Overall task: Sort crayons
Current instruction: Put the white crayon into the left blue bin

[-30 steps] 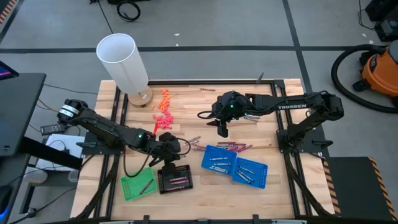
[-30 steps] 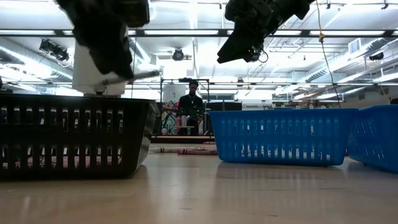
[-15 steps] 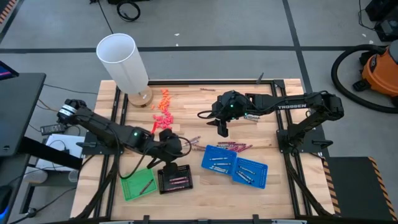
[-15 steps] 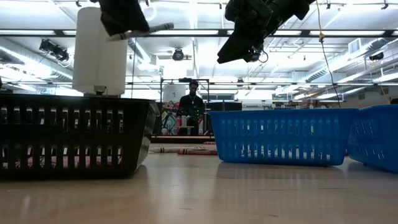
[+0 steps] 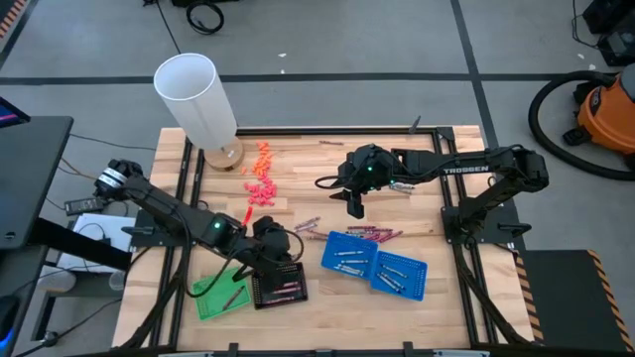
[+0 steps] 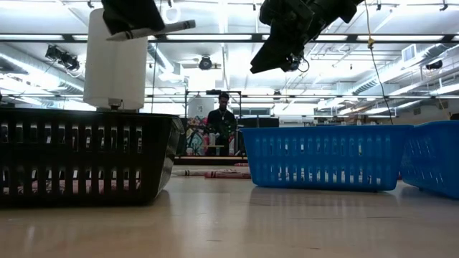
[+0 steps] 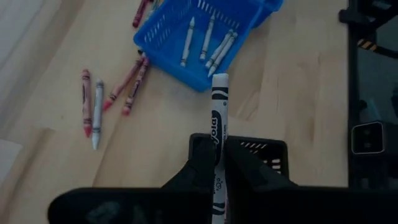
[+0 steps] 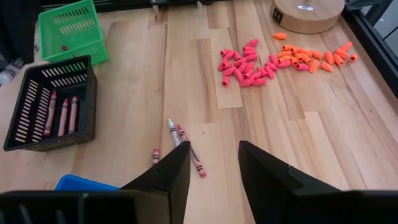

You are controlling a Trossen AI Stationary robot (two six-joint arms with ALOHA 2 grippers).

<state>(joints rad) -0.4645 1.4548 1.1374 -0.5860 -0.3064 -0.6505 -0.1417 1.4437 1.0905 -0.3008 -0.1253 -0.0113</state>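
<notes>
My left gripper point(image 5: 270, 240) is shut on a pale grey-silver crayon point(image 7: 219, 106) above the black basket point(image 5: 279, 286), which holds a few dark red crayons. In the low view the left gripper point(image 6: 133, 14) is high at the left, with the crayon point(image 6: 163, 29) sticking out of it. My right gripper point(image 5: 354, 206) hangs open and empty above the middle of the table; it also shows in the right wrist view point(image 8: 213, 163). Loose crayons point(image 5: 373, 234) lie on the wood beside two blue baskets point(image 5: 347, 256) that hold grey crayons. My left gripper pinches the grey crayon's wrapped shaft point(image 7: 218, 132) between its two fingers point(image 7: 202, 152). The crayon lies along the fingers and its free end sticks out past their tips. It is lifted clear, nearly level in the low view, above the black basket.
A green basket point(image 5: 218, 294) stands left of the black one. A heap of orange-pink pieces point(image 5: 261, 174) and a tall white cylinder point(image 5: 195, 99) are at the far left. More loose crayons point(image 5: 308, 226) lie mid-table. A person point(image 6: 219, 125) stands in the room beyond.
My left gripper has gone up with the grey crayon above the black basket. The crayon has stayed about level in the hold.
</notes>
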